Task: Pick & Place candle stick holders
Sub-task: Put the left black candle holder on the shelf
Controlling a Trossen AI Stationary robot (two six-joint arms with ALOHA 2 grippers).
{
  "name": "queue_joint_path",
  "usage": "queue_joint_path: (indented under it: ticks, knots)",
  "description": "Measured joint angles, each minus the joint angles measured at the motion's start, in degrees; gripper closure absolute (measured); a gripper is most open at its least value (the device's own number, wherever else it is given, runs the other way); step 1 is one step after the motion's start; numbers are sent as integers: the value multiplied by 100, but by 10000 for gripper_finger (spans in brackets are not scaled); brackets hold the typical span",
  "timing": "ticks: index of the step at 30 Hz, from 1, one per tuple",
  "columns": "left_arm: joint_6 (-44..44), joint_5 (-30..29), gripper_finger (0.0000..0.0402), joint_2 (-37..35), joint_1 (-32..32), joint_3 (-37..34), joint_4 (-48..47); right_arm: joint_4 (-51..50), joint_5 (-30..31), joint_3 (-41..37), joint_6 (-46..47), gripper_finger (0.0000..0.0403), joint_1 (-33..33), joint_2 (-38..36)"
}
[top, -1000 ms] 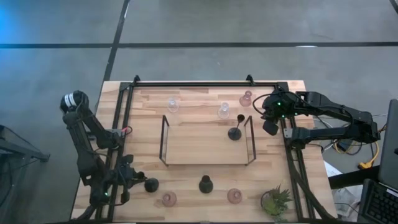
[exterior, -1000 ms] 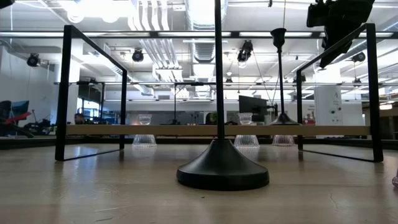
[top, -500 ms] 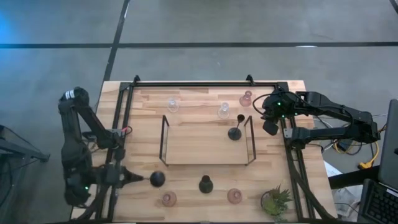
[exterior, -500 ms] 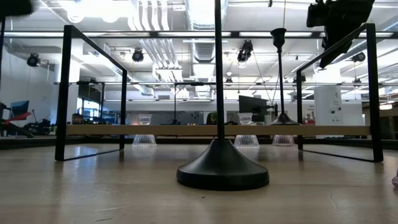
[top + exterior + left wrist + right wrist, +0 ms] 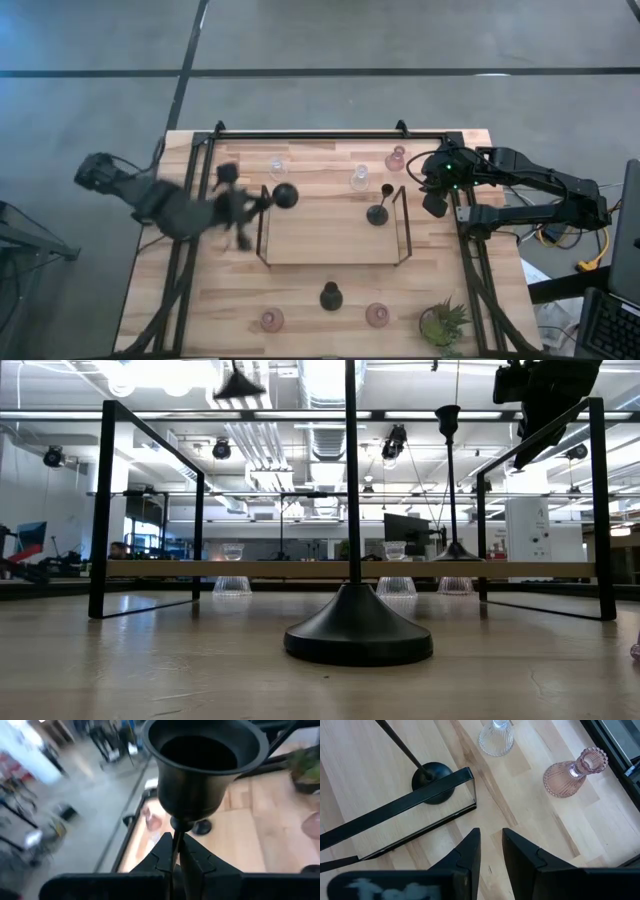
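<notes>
The left gripper (image 5: pixel 176 854), clamped on a black candle holder's (image 5: pixel 285 195) thin stem, carries it above the left edge of the black wire frame (image 5: pixel 266 228). At the table's (image 5: pixel 300 275) right, the right gripper (image 5: pixel 490 851) hovers, fingers slightly apart, beside a pink glass holder (image 5: pixel 572 771).

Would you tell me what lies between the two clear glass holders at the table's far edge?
Only bare wood separates the left clear holder from the right clear holder, as the high view shows.

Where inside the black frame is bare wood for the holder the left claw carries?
The frame's left and middle floor is bare. Its right end is crowded: a black holder stands by the right rail. The left claw holds the carried holder over the frame's left rail.
</notes>
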Motion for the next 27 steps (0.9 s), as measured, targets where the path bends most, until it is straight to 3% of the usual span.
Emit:
queue_joint_path:
  ticks: [4,9,16,27]
  knots:
    - [35,1887,383,30,1483,-260,555,2,-2,0,0,337,0,0]
    - [107,3177,386,174,2521,-695,1129,4,0,0,2,339,2,0]
    - [199,3335,386,264,2772,-1133,1392,11,0,0,2,326,0,0]
    - [-712,3028,386,60,2770,-1959,1511,17,-1,0,1,311,1,0]
